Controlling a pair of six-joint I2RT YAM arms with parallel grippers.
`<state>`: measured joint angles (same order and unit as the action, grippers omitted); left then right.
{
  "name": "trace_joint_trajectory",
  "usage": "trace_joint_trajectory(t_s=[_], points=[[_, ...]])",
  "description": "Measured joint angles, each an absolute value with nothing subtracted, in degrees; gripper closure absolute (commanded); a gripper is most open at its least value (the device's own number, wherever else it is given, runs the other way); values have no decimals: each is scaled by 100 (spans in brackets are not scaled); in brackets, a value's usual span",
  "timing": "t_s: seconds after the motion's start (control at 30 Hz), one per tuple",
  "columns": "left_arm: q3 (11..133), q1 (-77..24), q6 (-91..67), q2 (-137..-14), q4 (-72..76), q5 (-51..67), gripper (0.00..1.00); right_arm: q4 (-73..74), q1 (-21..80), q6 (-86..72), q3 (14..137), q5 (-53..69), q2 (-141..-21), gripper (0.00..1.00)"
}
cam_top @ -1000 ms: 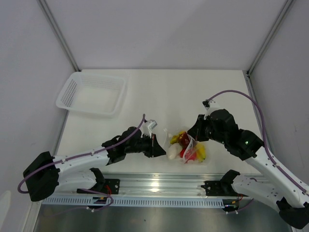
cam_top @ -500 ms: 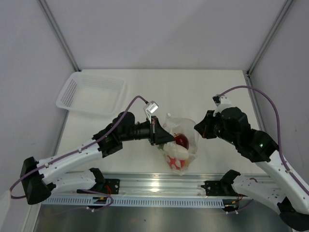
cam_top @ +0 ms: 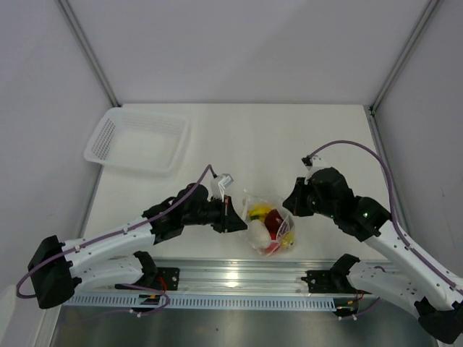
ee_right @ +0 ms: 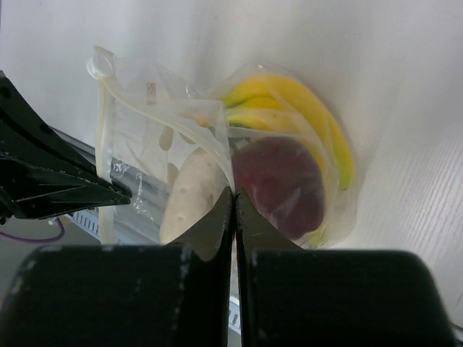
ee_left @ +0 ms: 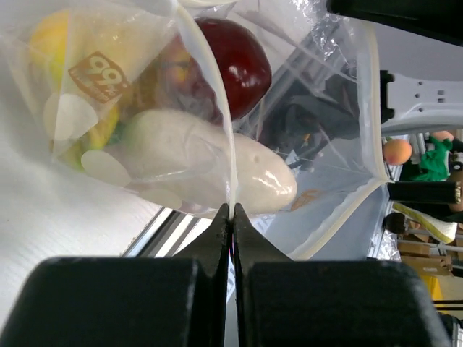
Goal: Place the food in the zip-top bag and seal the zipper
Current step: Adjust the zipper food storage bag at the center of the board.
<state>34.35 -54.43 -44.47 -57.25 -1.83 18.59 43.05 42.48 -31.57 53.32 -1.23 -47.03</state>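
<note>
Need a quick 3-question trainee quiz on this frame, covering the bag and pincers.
1. True or false: the white radish lies outside the zip-top bag.
2. The left pincer and right pincer are each shut on: A) the bag's rim, B) the white mesh basket, C) nothing.
3. Fill in: the yellow food in the bag is the ____ bunch.
Key: 1 false; 2 A; 3 banana.

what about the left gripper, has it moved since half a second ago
Yes. The left gripper has risen a little, shut on the edge of the zip-top bag.
</note>
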Motion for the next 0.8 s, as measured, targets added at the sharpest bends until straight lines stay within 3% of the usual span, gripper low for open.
trace_joint_trajectory(t_s=[0.27,0.47,0.8], points=[[4882,-5398,-4145,-5795,-829,1835,99,4307,4246,-3085,6088,-156,-4895,100],[4460,-5382,-4246,-5312,-410,1837,99,4303,4248,-3124,6095,-165,-4436,100],[4451,-5269,-3754,-5972,-1184,1715,99,4364,4248,-3284,5605,226,-4370,100]])
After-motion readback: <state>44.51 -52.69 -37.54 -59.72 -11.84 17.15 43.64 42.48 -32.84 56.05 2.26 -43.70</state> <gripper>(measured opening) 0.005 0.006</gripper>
